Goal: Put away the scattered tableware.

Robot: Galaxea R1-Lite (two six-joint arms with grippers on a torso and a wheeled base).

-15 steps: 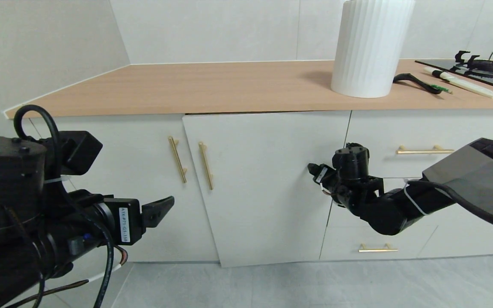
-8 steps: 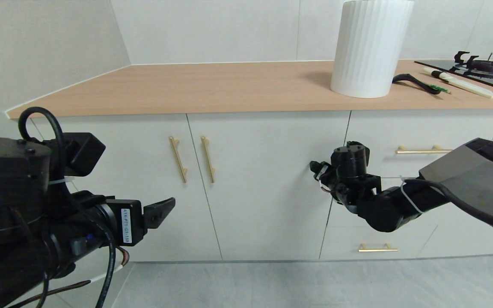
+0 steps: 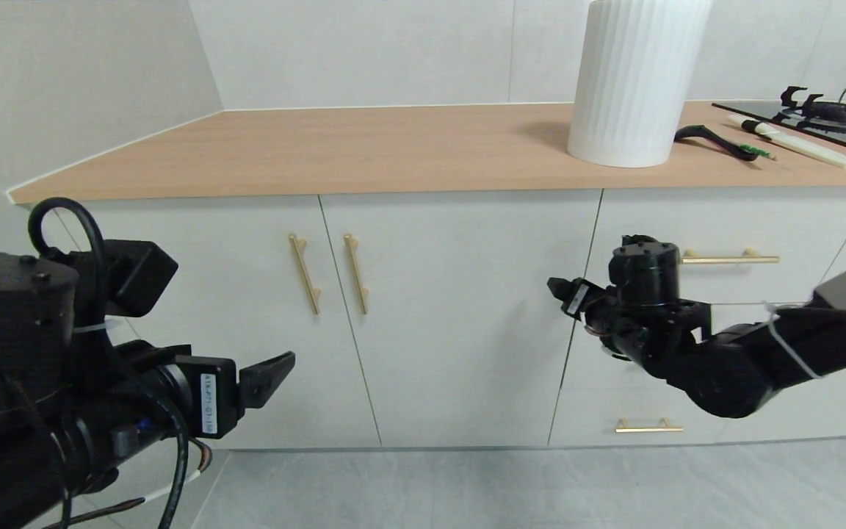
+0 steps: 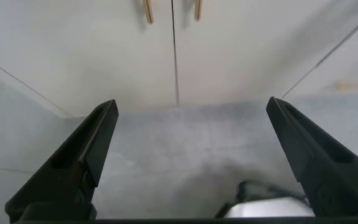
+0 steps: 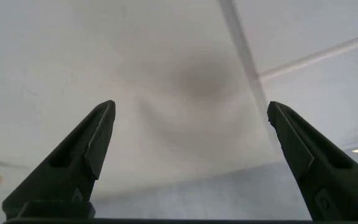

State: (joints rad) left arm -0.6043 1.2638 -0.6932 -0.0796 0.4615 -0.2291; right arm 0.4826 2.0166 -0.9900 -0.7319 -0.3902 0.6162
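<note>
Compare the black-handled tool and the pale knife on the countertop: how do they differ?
The black-handled tool has a curved dark handle with a green bit at one end; the pale knife is straight and cream-coloured. The tool lies close beside the white vase; the knife lies farther to the robot's right, by the stove. Both lie flat on the wooden countertop.

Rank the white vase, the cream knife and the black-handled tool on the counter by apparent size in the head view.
1. White vase, by far the largest.
2. Cream knife.
3. Black-handled tool, only slightly shorter than the knife, so those two are nearly alike.
</note>
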